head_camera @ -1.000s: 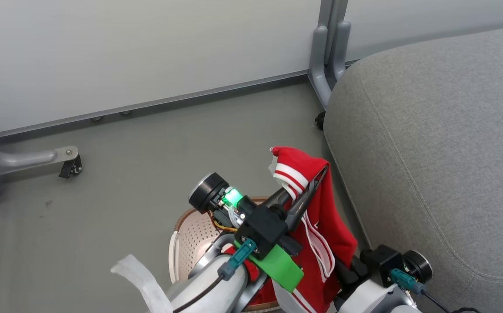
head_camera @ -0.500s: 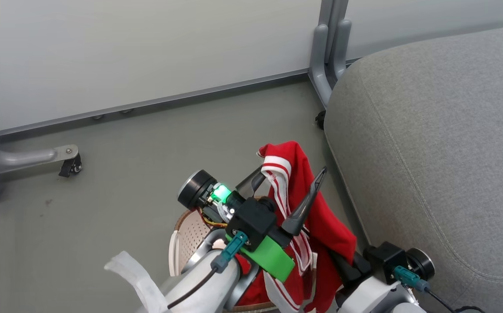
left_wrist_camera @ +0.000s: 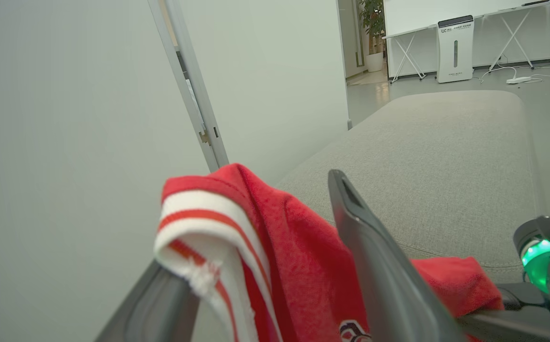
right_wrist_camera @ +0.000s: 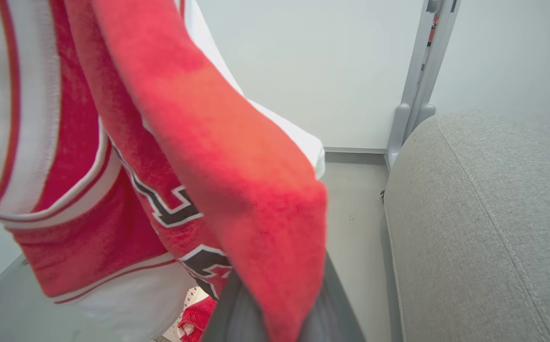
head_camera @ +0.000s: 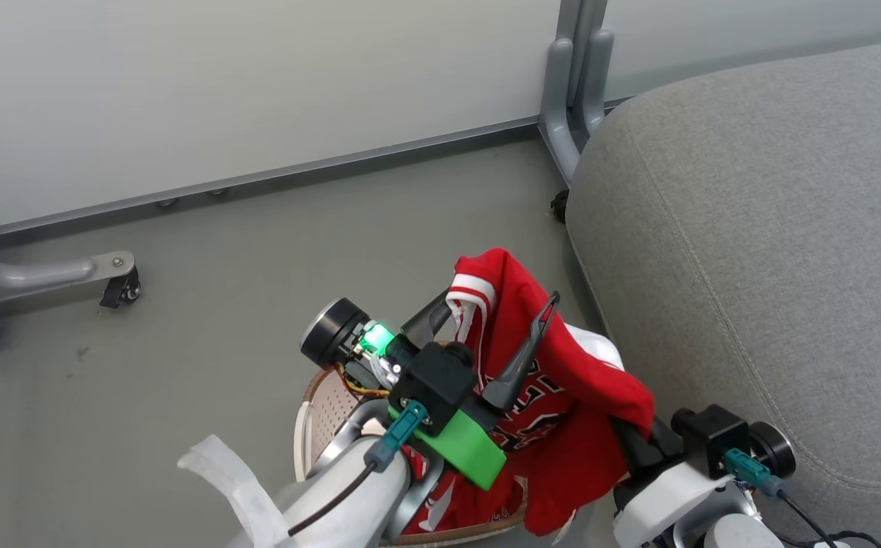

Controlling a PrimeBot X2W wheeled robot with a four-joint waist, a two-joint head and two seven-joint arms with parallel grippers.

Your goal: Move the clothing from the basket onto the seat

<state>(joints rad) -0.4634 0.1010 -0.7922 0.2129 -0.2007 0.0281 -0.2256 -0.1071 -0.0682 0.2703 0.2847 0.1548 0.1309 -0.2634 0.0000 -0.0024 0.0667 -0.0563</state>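
Note:
A red garment (head_camera: 554, 380) with white stripes and dark lettering hangs above the cream basket (head_camera: 318, 415). My left gripper (head_camera: 501, 298) stands open, and the garment's striped edge (left_wrist_camera: 194, 223) is draped over one of its fingers (left_wrist_camera: 160, 304). My right gripper (right_wrist_camera: 275, 313) is shut on a fold of the same garment (right_wrist_camera: 236, 166). In the head view its fingers are hidden under the cloth near the seat's edge. More red cloth (right_wrist_camera: 198, 323) lies in the basket below. The grey seat (head_camera: 752, 228) fills the right side, close beside the hanging garment.
Pale partition walls stand behind, joined at a grey metal post (head_camera: 573, 99) next to the seat's far corner. A metal foot with a caster (head_camera: 116, 278) sticks out at the left. Grey floor (head_camera: 295, 251) lies between walls, basket and seat.
My left gripper, shut on the garment a second ago, has opened. The right gripper has lifted its fold toward the seat, and the garment has spread to show its lettering.

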